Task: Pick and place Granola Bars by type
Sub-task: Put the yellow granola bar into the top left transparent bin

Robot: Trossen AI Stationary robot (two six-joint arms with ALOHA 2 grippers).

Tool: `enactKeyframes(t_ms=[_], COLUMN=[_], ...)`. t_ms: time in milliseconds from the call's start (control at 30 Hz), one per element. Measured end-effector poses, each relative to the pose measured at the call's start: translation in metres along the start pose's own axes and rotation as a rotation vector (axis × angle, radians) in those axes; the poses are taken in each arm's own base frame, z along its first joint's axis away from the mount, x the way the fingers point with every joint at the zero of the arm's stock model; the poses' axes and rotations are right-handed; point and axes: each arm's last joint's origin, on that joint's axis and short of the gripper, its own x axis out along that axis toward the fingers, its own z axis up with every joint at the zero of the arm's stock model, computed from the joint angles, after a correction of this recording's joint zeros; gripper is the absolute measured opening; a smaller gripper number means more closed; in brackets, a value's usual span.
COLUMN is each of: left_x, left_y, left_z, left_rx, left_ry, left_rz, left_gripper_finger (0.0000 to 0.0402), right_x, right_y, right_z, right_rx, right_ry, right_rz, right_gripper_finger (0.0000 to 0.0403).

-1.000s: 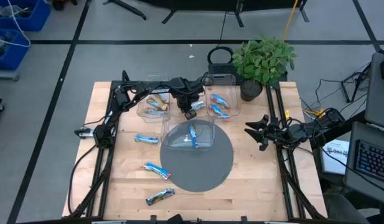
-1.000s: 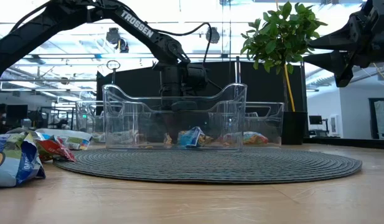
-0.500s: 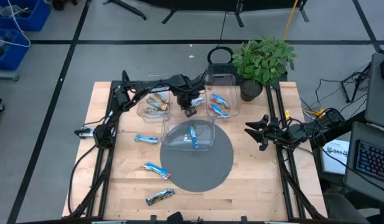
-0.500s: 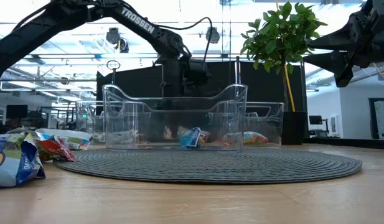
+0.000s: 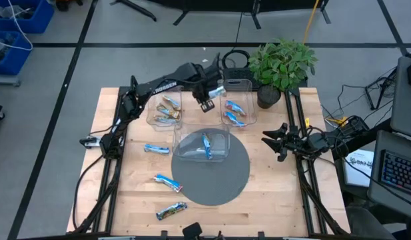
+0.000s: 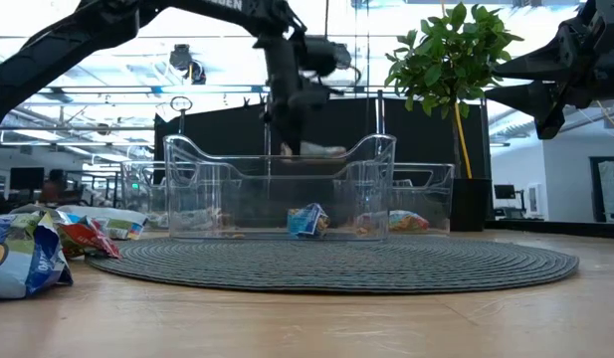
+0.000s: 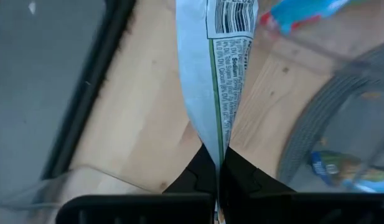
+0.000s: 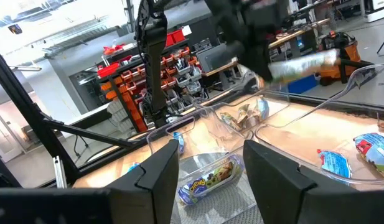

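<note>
Left pincer [image 5: 206, 101] lifted a silvery-blue granola bar [image 7: 218, 68] above the back bins.

The left pincer was clamped tight on one end of the bar, which hung raised over the gap between the left rear bin [image 5: 164, 111] and the right rear bin [image 5: 237, 107], near the potted plant [image 5: 281, 63]. The left rear bin held tan bars [image 5: 167, 112], the right rear bin bright blue bars [image 5: 234, 113], and the front bin [image 5: 202, 145] on the round grey mat [image 5: 225, 181] held one bar [image 5: 206, 145]. Three more bars lay loose on the wooden counter [image 5: 285, 200]: one [image 5: 156, 149] left of the front bin, one [image 5: 167, 181] at the mat's edge, one [image 5: 171, 211] near the front edge. The right pincer [image 5: 272, 142] waited with its fingers apart, empty, off the mat's right side.
</note>
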Motion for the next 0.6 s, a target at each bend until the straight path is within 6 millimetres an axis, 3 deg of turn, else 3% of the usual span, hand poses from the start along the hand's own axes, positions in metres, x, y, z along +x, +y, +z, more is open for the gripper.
enactKeyframes(t_ms=[167, 600], left_x=[-0.032, -0.105], left_y=[0.000, -0.005], left_z=[0.001, -0.035], left_rx=[0.001, 0.010], left_ry=[-0.038, -0.079], left_rz=[-0.001, -0.011], left_gripper_finger=[0.0005, 0.0005], right_x=[0.000, 0.000], right_y=[0.000, 0.000], right_z=[0.000, 0.000], right_rx=[0.000, 0.000], right_ry=[0.000, 0.000], right_rz=[0.000, 0.000], right_gripper_finger=[0.0171, 0.0171])
